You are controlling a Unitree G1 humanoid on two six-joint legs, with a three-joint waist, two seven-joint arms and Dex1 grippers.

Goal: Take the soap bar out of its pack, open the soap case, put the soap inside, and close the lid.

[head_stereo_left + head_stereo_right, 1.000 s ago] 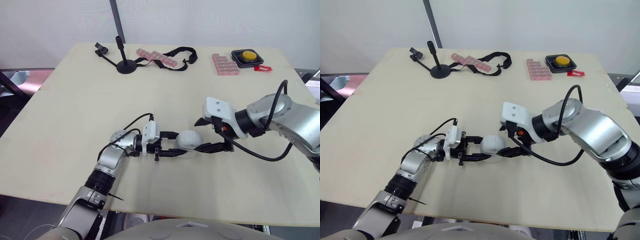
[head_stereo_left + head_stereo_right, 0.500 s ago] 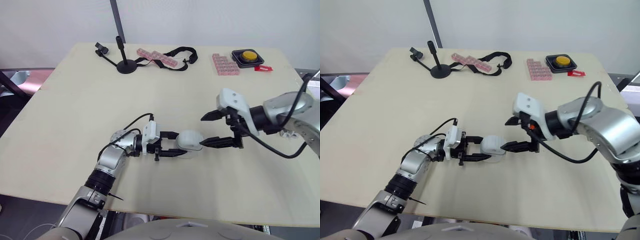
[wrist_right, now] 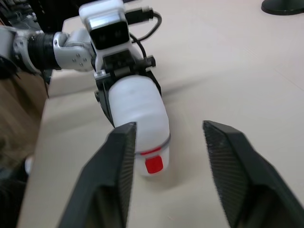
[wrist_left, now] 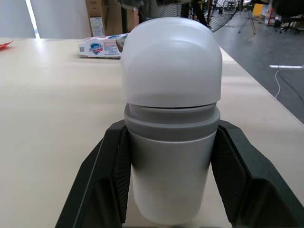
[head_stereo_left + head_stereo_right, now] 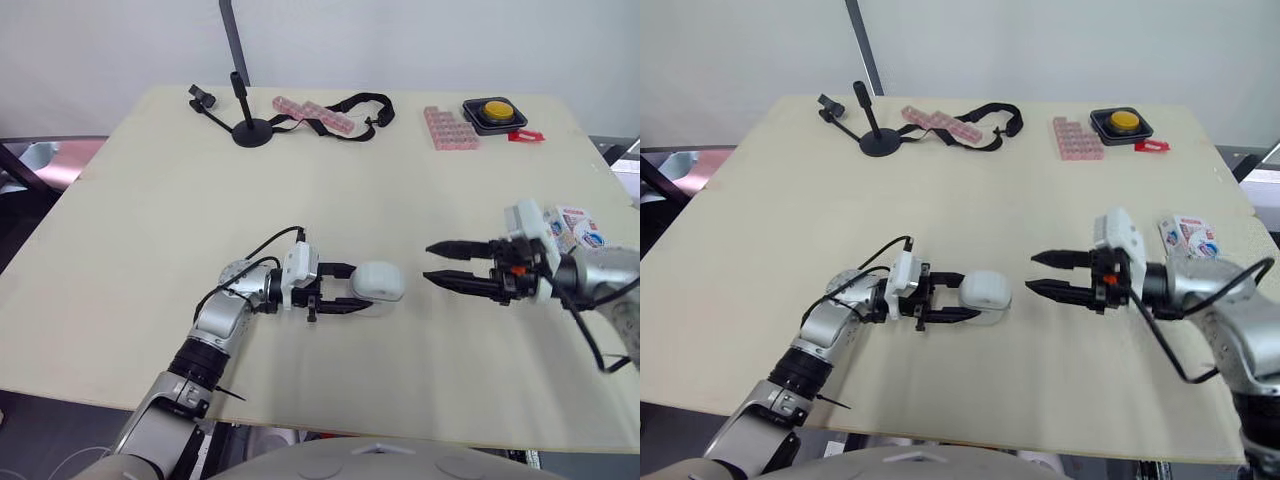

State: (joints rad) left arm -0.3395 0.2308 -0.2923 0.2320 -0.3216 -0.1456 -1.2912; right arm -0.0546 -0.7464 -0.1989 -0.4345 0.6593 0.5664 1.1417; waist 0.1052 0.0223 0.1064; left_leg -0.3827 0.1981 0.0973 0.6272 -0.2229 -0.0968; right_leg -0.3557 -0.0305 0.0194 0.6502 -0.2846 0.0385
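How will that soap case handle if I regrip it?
The soap case looks like hard, smooth plastic, so probably stiff and a bit slippery. Its rounded shell may rock or roll once the left gripper lets go.

Our pale table (image 5: 150,230) carries a black stand (image 5: 252,133), black strap (image 5: 358,99), pink blocks (image 5: 448,128) and yellow button (image 5: 494,110) along its far edge. We see the soap case (image 5: 377,282) held mid-front in the left gripper and the soap pack (image 5: 568,227) at the right edge.

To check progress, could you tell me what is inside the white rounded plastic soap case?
The white rounded plastic soap case, clamped in the left gripper, is shut; its opaque shell hides any contents.
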